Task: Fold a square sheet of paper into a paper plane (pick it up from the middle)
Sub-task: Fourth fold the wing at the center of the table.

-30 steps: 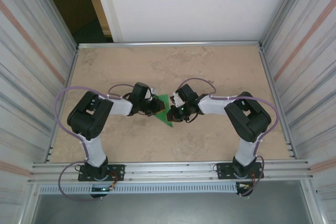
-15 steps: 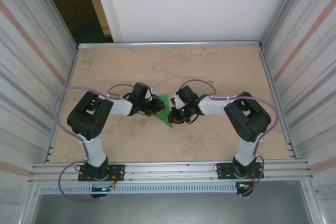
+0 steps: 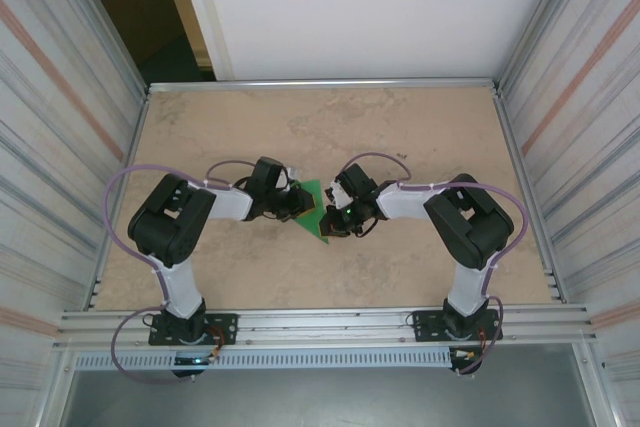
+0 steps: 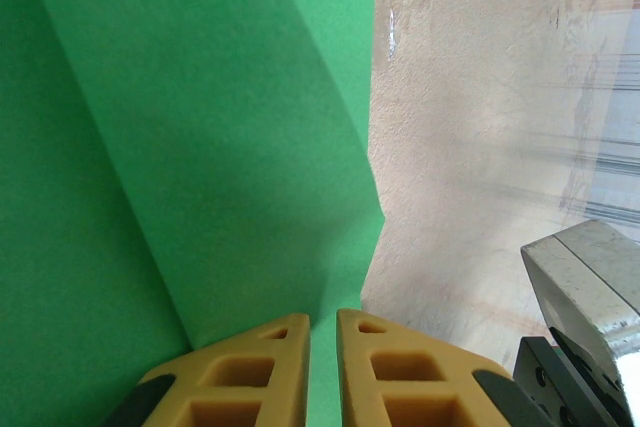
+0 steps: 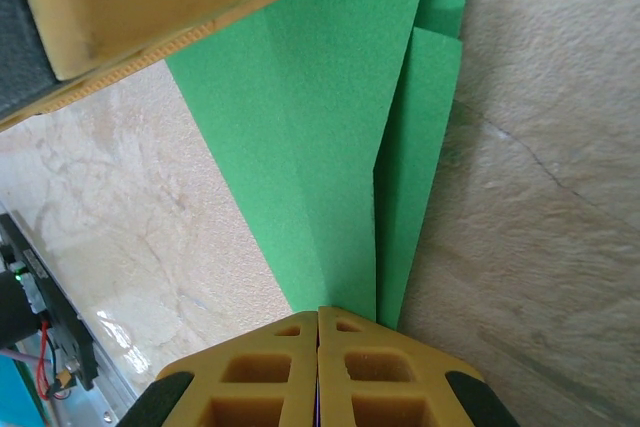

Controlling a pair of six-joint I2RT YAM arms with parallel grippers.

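Sheet of paper (image 3: 317, 225), bright green, creased folds, mid tabletop (image 3: 400, 127), left hand (image 4: 322, 332) part open over its left side, right hand (image 5: 318, 327) clamped tight on its right side.

Green paper sheet (image 3: 316, 215), folded into layered, creased triangle.

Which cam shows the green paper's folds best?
Right wrist: the green paper shows its overlapping flaps and crease lines close up. Left wrist shows broad creased faces, less layering; top external, a small distant green wedge.
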